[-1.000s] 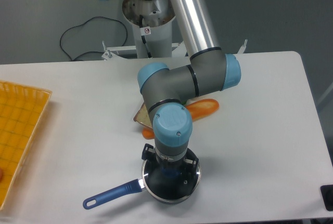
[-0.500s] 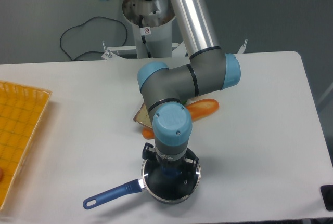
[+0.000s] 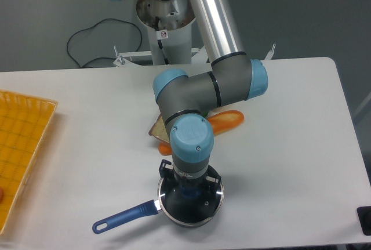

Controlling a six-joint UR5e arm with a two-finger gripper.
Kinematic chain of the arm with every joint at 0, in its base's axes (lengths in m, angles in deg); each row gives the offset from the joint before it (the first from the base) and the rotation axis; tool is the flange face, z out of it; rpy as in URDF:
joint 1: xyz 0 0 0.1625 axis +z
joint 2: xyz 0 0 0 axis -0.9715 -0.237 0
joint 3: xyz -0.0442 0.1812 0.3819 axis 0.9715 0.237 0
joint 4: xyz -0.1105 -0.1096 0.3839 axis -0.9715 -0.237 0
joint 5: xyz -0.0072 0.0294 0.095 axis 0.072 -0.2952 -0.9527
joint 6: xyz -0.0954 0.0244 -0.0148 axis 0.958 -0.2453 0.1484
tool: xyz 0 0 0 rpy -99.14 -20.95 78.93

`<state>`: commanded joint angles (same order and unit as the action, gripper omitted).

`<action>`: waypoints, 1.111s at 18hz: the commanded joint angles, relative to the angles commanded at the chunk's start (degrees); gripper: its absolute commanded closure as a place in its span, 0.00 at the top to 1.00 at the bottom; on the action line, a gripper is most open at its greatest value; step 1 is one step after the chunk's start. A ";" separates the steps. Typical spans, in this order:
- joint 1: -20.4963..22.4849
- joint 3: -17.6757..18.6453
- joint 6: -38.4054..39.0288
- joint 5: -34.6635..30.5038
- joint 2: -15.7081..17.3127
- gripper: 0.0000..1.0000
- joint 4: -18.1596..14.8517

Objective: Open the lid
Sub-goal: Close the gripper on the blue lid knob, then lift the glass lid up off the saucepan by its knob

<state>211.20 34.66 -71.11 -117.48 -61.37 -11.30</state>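
Observation:
The lid (image 3: 204,206), clear glass with a metal rim, sits on a dark saucepan near the table's front edge. The pan's long blue handle (image 3: 124,217) points to the front left. My gripper (image 3: 189,192) points straight down over the lid's centre, where a bit of the blue knob shows between the dark fingers. The wrist hides most of the fingers and the knob, so whether they are closed on the knob is unclear.
An orange oblong piece (image 3: 226,120) and a brown flat piece (image 3: 157,129) lie just behind the pan, partly under my arm. A yellow tray (image 3: 20,145) sits at the left edge. The robot base (image 3: 165,35) stands at the back.
Almost nothing differs; the gripper has stayed over the lid's knob, with only a slight shift of the fingers. The lid and pan have not moved.

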 joint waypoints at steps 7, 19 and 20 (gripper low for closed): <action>0.09 -0.09 0.26 0.00 0.00 0.64 0.00; 0.09 0.88 -0.17 0.09 1.49 0.60 -0.09; 0.17 1.14 -0.26 0.09 1.76 0.60 -0.09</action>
<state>211.38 35.80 -71.37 -117.39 -59.62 -11.39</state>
